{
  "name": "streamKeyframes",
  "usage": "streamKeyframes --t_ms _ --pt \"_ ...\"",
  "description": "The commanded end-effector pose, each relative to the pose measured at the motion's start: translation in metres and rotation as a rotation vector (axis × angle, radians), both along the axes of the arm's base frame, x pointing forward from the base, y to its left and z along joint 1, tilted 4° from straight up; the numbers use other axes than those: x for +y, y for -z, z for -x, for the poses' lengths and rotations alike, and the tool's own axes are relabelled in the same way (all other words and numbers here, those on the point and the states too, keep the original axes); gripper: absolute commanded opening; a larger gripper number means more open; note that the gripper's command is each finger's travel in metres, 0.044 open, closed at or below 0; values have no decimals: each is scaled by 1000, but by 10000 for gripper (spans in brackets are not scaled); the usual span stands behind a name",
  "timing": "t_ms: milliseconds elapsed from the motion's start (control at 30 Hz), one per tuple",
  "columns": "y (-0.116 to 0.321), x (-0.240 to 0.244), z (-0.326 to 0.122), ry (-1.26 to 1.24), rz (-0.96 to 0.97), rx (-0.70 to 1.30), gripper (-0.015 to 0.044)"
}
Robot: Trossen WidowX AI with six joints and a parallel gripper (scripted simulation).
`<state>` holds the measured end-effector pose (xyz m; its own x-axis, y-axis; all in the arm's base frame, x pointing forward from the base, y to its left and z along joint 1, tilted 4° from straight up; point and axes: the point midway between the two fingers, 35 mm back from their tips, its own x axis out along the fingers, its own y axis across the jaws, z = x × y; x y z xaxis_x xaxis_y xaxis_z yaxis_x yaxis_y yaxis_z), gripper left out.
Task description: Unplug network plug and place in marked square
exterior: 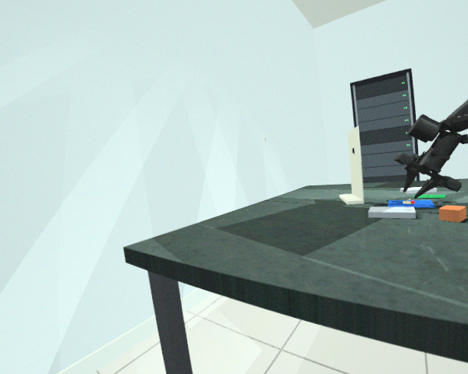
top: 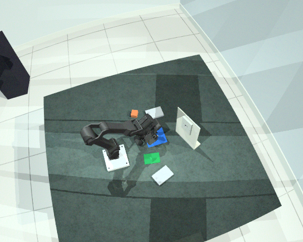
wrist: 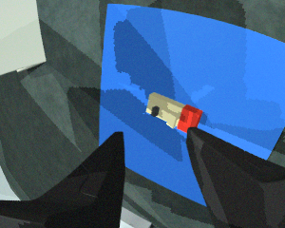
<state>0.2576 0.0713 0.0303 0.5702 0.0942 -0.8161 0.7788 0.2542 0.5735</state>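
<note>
The plug (exterior: 408,202) (wrist: 167,109), cream with a red end, lies on the blue marked square (top: 161,140) (exterior: 427,203) (wrist: 247,76), within its edges. My gripper (exterior: 409,194) (wrist: 156,137) is open, with nothing between its fingers. In the wrist view the right fingertip overlaps the plug's red end; whether it touches cannot be told. In the exterior view both fingertips are just above the square. The plug is hidden behind the arm in the top view. The upright cream panel (top: 181,131) (exterior: 356,169) stands apart, its socket (top: 186,126) empty.
A green rectangle (top: 152,158) (exterior: 434,196) lies near the blue square. A pale block (top: 162,175) is beyond it. A grey-white block (top: 154,112) (exterior: 391,212) and an orange block (top: 134,113) (exterior: 452,213) lie on the square's other side.
</note>
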Motion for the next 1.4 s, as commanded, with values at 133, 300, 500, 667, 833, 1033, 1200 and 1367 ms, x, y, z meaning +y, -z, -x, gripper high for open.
streamKeyframes --t_ms 133,300,500,667,833,1033,1200,1367 --pt "-8 0 3 5 -2 -6 156" --pt "-11 -1 6 4 -2 -5 156" --pt "-14 -1 9 3 -2 -4 156" --pt "-18 -1 10 3 -2 -4 156" --pt "-25 0 9 3 -2 -4 156" --pt "-33 1 8 3 -2 -4 156" --pt "-41 2 8 3 -2 -4 156" --pt "-48 2 8 3 -2 -4 156"
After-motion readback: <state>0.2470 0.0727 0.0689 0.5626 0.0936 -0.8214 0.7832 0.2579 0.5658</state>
